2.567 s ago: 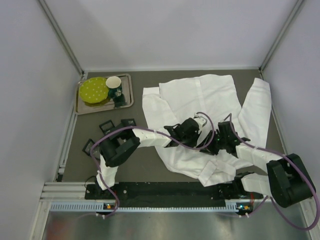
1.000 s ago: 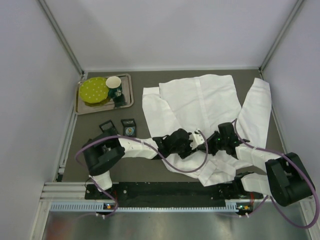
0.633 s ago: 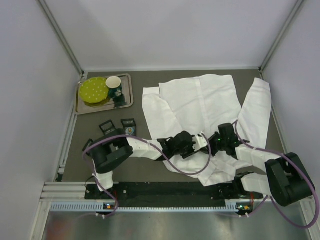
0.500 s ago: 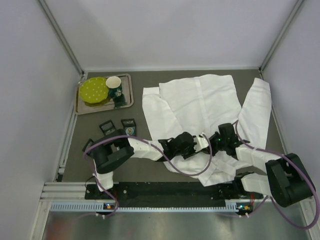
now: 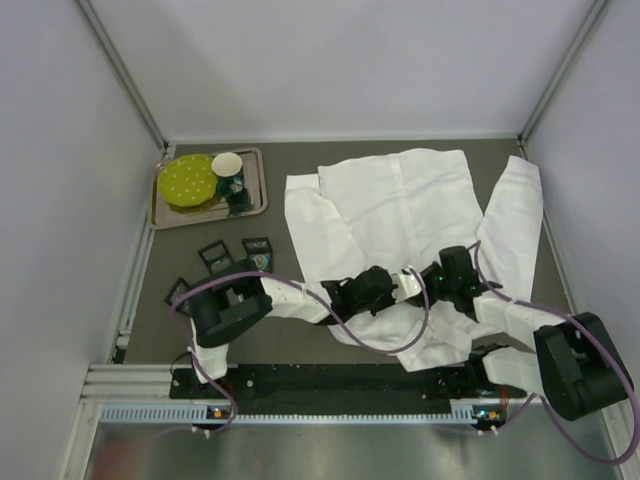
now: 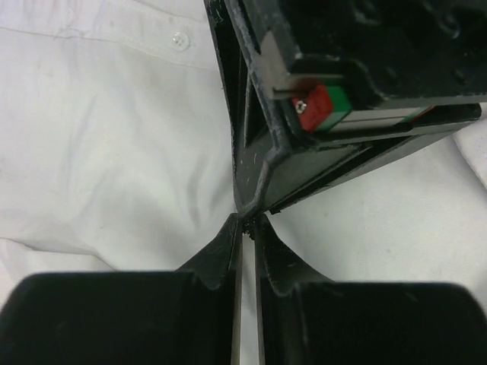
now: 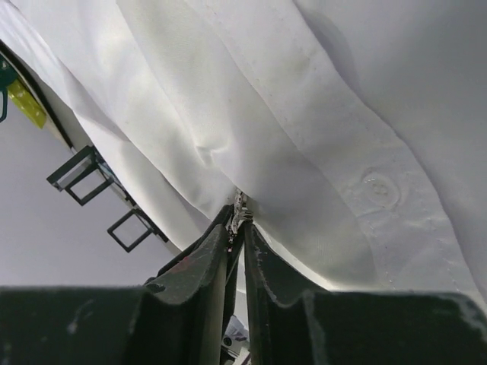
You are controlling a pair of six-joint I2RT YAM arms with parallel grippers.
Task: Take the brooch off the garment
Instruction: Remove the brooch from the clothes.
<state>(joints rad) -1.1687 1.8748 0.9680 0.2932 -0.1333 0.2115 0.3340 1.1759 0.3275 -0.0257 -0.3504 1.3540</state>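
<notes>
Left arm (image 5: 298, 294) and right arm (image 5: 512, 312) angled inward, jaws pinched together

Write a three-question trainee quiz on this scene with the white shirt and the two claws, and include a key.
1. True or false: the left claw and the right claw meet tip to tip over the white shirt.
2. Pick one. What stands on the metal tray at the far left of the table? A: a yellow-green plate and a cup. B: a folded towel. C: a pair of scissors.
3. Short answer: in the right wrist view, what sits between the right claw's tips?

Key: 1 true. 2 A. 3 a small silvery piece at a fold of the shirt.
</notes>
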